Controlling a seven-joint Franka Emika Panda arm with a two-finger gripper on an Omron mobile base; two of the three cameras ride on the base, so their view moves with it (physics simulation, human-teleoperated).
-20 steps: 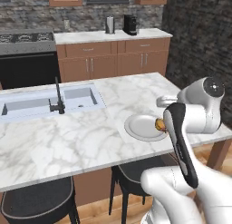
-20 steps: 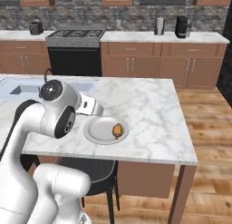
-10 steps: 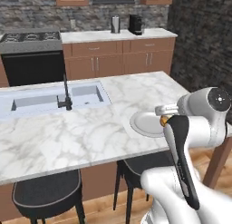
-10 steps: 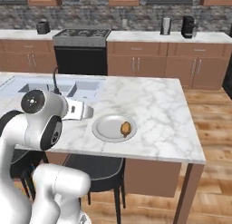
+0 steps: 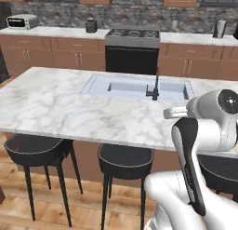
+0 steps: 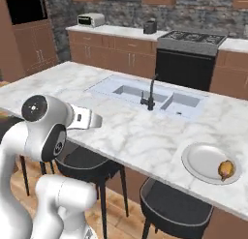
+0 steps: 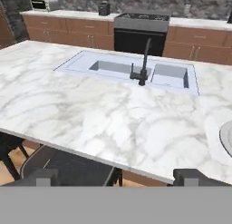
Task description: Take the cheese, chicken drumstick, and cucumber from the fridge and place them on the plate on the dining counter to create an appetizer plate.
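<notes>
On the white marble dining counter (image 6: 145,136), seen from the right base view, the plate (image 6: 206,158) is shown near the surface's front edge, well to the right of the built-in sink (image 6: 152,95), with the golden-brown chicken drumstick (image 6: 225,169) lying on its right-hand side, close to the rim. A sliver of the plate's rim is caught at the right edge of the hand view. The black faucet (image 7: 142,64) is seen standing between the two basins of the sink. The pincer (image 7: 118,175) is held off the near edge of the surface, its two dark fingertips (image 7: 192,175) spread wide apart with nothing gripped between them. The white arm (image 5: 204,131) is pictured folded in front of the surface, above a row of dark stools (image 5: 125,157). Behind the island, a black oven (image 5: 132,54) is set among brown wooden cabinets (image 5: 56,54) under a plain white worktop, on which a toaster oven (image 6: 91,19) is placed. Cheese and cucumber cannot be made out on the plate.
</notes>
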